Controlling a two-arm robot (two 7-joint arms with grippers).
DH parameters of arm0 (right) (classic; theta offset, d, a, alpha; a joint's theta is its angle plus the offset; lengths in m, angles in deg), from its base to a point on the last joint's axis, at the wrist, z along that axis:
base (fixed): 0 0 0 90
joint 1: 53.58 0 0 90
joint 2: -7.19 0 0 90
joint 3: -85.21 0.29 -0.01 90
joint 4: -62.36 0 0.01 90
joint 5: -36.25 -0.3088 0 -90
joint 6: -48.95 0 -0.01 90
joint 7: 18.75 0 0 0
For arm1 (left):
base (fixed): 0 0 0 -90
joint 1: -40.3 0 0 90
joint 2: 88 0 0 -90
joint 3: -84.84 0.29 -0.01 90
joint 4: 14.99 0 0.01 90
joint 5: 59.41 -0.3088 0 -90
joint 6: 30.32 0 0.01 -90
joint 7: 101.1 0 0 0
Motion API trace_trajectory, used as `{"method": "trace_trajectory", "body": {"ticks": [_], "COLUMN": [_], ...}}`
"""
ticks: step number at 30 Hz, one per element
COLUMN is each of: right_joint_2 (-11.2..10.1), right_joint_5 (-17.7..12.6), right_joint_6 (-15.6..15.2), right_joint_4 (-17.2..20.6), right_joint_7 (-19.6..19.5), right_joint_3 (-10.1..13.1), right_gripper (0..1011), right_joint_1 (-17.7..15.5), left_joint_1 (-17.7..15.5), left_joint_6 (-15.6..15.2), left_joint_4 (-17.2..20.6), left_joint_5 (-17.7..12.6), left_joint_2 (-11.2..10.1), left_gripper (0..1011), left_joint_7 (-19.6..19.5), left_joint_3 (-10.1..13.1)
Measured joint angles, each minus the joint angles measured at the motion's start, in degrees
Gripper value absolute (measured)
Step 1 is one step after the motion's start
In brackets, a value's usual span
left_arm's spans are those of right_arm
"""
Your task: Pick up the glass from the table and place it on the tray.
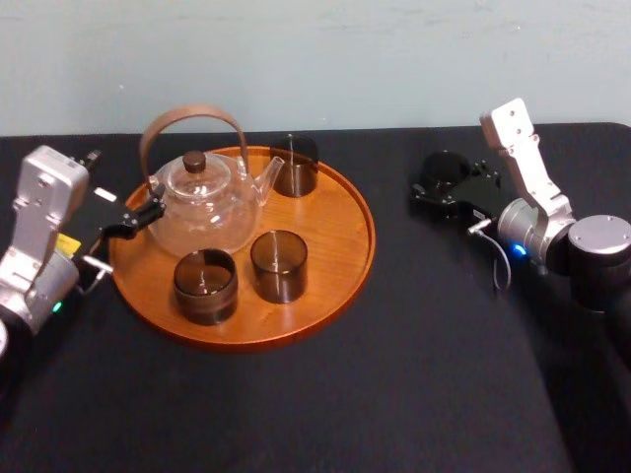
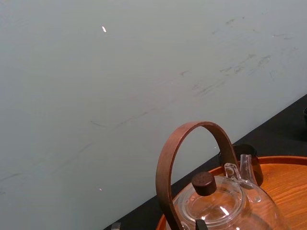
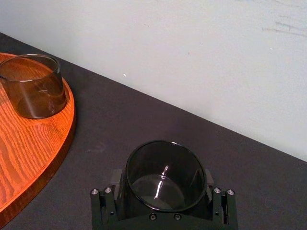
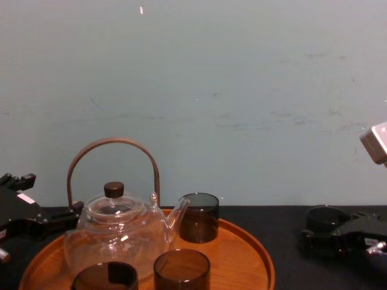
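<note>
A dark smoked glass (image 1: pixel 443 168) stands on the black table (image 1: pixel 414 374), to the right of the round wooden tray (image 1: pixel 335 296). My right gripper (image 1: pixel 446 187) is open around it. In the right wrist view the glass (image 3: pixel 163 172) sits upright between the black fingers (image 3: pixel 109 203), a short way from the tray's rim (image 3: pixel 67 129). The chest view shows the glass (image 4: pixel 325 217) low at the right, inside the right gripper (image 4: pixel 331 234). My left gripper (image 1: pixel 138 219) hangs open over the tray's left edge, beside the teapot.
On the tray stand a glass teapot (image 1: pixel 202 202) with a brown hoop handle and three dark glasses: back (image 1: pixel 294 165), front middle (image 1: pixel 279 264), front left (image 1: pixel 205 286). Bare wood lies on the tray's right side. A pale wall runs behind the table.
</note>
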Motion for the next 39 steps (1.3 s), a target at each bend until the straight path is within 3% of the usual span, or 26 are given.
{"method": "trace_trajectory", "body": {"ticks": [10, 17, 39], "right_joint_2": [0.0, -0.1, -0.1], "right_joint_5": [0.0, -0.1, -0.1], "right_joint_6": [-0.1, -0.1, -0.2], "right_joint_4": [0.2, 0.2, 0.3], "right_joint_7": [0.0, 0.0, -0.1], "right_joint_3": [0.0, 0.1, 0.1], "right_gripper": [1002, 921, 922], "right_joint_1": [-0.2, -0.2, -0.3], "left_joint_1": [0.0, 0.0, 0.0], "left_joint_6": [0.0, 0.0, 0.0], "left_joint_4": [0.0, 0.0, 0.0], "left_joint_5": [0.0, 0.0, 0.0], "left_joint_2": [0.0, 0.0, 0.0], "left_gripper": [1009, 1010, 1009], "left_joint_7": [0.0, 0.0, 0.0], "left_joint_3": [0.0, 0.0, 0.0]}}
